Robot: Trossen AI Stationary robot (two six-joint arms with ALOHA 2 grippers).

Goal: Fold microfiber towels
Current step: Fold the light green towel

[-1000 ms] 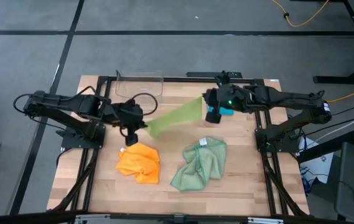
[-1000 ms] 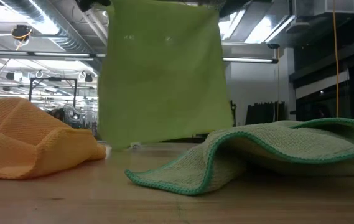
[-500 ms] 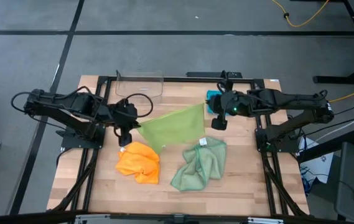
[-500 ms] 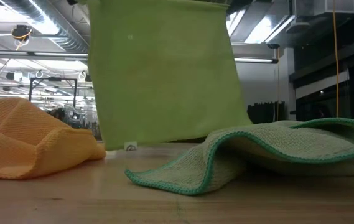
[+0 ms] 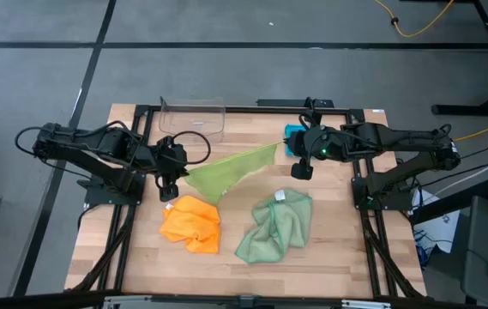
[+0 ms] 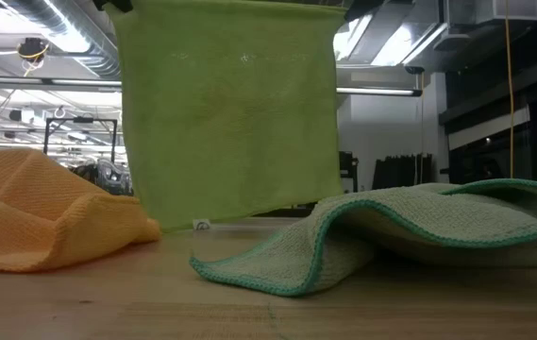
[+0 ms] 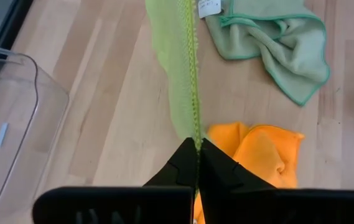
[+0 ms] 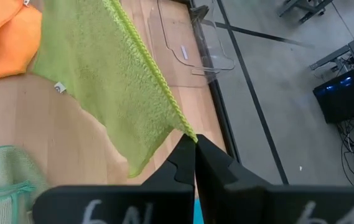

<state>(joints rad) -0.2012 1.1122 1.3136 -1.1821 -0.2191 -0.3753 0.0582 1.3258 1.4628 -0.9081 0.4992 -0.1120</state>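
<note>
The lime green towel (image 5: 226, 170) hangs spread between my two grippers above the table's middle; its lower edge (image 6: 240, 215) hangs just over the wood. My left gripper (image 5: 181, 172) is shut on one top corner, my right gripper (image 5: 285, 148) on the other. The orange towel (image 5: 191, 225) lies crumpled at the near left. The pale sage green towel (image 5: 276, 227) lies crumpled at the near right. The teal blue towel (image 5: 292, 132) shows partly behind my right arm. My left gripper pinches the lime towel's top corner (image 7: 195, 132) between its two fingers, on the stitched edge. The towel is lifted and hangs below, its top edge drawn taut. My right gripper pinches the opposite top corner (image 8: 189, 132) between its two fingers. The towel hangs below that edge.
A clear plastic bin (image 5: 192, 118) stands at the far left of the table. Bare wood shows under the hanging towel and along the near edge (image 5: 244, 279). Black frame rails run down both table sides.
Both grippers have spread a little apart with the lime towel, the right one also moving slightly toward the table's near edge. The towel's top edge has drawn straighter and the cloth has swung, its lower edge staying just above the wood.
</note>
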